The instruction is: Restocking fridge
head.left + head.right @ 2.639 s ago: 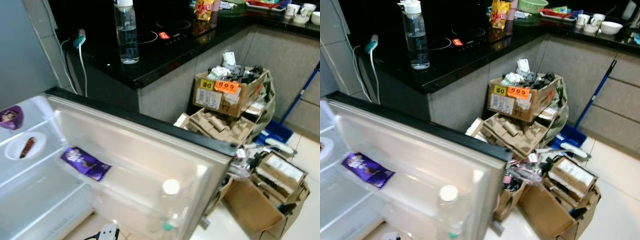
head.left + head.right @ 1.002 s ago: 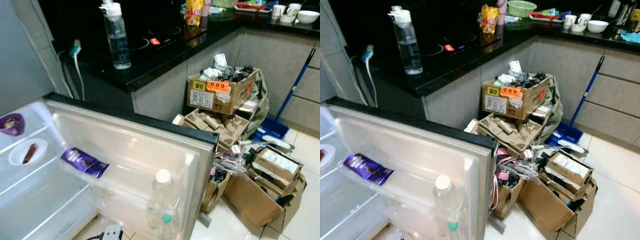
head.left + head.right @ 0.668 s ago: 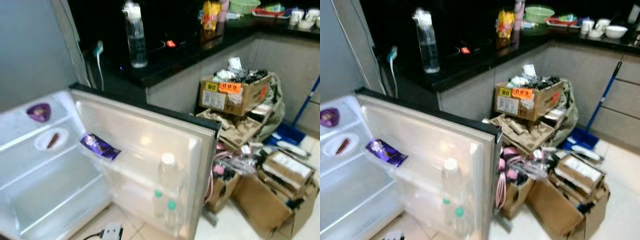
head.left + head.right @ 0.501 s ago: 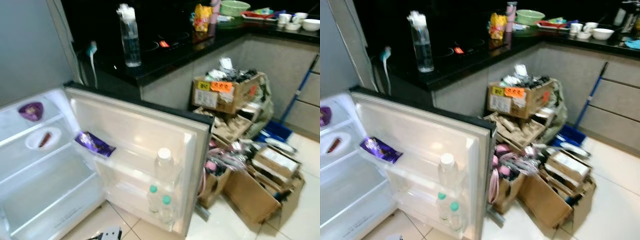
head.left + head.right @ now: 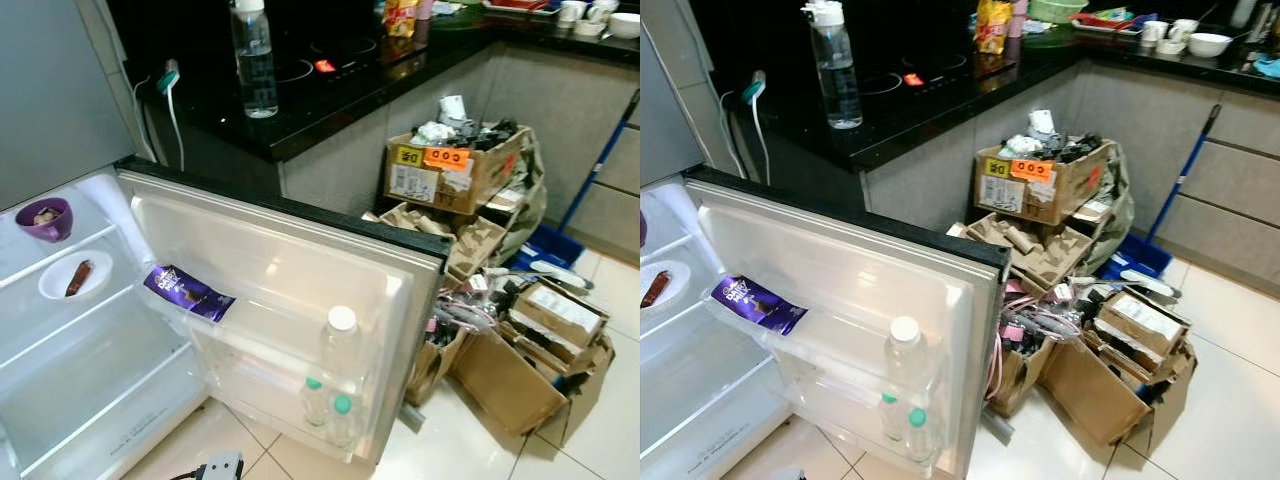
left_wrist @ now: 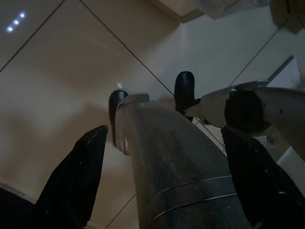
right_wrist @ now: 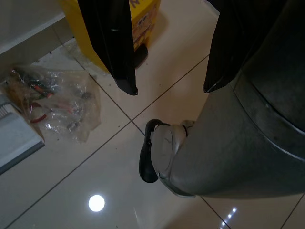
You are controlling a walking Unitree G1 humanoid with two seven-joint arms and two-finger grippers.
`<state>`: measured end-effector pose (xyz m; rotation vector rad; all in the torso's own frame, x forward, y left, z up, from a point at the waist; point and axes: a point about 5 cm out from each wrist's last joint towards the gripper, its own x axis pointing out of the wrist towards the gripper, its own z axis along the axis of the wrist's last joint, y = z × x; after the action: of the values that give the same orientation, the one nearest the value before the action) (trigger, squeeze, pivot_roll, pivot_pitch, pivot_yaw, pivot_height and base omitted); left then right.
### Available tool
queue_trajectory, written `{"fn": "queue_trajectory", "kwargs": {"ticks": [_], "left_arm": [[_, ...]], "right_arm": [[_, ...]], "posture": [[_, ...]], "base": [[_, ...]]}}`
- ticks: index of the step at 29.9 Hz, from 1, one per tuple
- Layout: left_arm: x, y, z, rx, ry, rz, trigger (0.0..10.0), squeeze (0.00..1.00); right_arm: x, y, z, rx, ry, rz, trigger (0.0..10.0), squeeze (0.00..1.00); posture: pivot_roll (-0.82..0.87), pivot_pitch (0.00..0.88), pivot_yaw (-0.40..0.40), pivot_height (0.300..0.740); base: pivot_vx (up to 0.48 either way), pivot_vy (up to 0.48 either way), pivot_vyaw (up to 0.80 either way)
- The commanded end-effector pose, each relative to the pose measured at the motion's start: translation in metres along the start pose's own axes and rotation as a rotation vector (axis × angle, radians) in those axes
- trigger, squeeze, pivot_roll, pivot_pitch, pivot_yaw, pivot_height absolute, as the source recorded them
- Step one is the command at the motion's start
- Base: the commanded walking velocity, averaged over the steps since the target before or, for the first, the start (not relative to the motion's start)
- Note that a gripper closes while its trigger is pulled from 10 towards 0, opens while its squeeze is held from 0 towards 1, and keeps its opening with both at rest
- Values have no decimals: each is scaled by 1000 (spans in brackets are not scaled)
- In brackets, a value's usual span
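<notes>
A small fridge stands open with its door (image 5: 300,280) swung toward me. The door shelves hold a purple chocolate wrapper (image 5: 187,293), a clear bottle with a white cap (image 5: 341,345) and two small green-capped bottles (image 5: 325,405). Inside, a purple bowl (image 5: 45,217) sits on the top shelf and a white plate (image 5: 75,280) with a brown item lies below it. A tall water bottle (image 5: 253,60) stands on the black counter behind. My left gripper (image 6: 162,186) and right gripper (image 7: 169,88) both hang open beside my legs over the tiled floor, holding nothing.
Piles of cardboard boxes (image 5: 450,170) and clutter (image 5: 530,350) crowd the floor right of the fridge door. A blue broom and dustpan (image 5: 1160,230) lean on the cabinets. A grey part of my own body with a cable shows in front. A plastic bag (image 7: 52,102) lies near my right foot.
The whole picture has shifted as the camera pulled back and panned, bringing more of the fridge interior and lower door shelf into view. Nothing in the fridge has moved.
</notes>
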<state>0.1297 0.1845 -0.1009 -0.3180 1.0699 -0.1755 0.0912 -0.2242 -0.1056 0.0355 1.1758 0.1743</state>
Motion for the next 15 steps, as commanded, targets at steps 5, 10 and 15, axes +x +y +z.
{"fn": "queue_trajectory", "kwargs": {"ticks": [5,10,15], "left_arm": [[-3,6,-2,30,23,4,10000,0],[-3,5,-3,13,29,1,10000,0],[-3,5,-3,-8,26,15,10000,0]], "right_arm": [[-1,0,-4,-16,11,2,10000,0],[-1,0,-3,-18,10,3,10000,0],[0,0,-1,-32,5,-1,10000,0]], "posture": [[-71,0,-3,740],[-73,0,-2,740],[-73,0,-2,740]], "base": [[0,-96,0],[0,-480,0],[0,0,0]]}}
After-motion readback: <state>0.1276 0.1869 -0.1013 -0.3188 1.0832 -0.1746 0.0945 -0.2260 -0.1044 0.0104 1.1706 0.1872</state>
